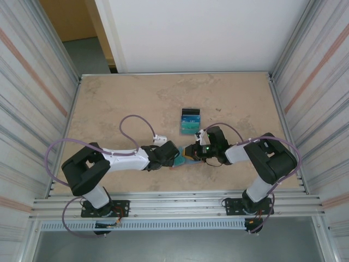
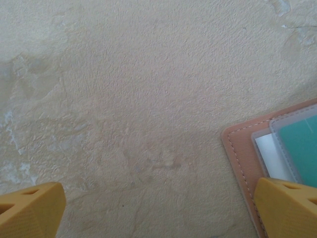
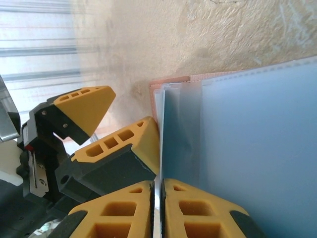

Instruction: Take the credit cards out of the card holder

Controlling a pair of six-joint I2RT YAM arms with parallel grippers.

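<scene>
Card holder [image 2: 241,148] is laid open on table [image 2: 148,99]; its light-blue inner panel [image 3: 247,139] is pinched by right gripper [image 3: 156,187]; left gripper [image 2: 158,193] is spread wide beside it.

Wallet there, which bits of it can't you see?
- Left wrist view: card holder and teal card cut off by the right edge.
- Top view: it is tiny, covered by left claw and right claw.
- Right wrist view: clear sleeve in the right claw hides any card inside.
</scene>
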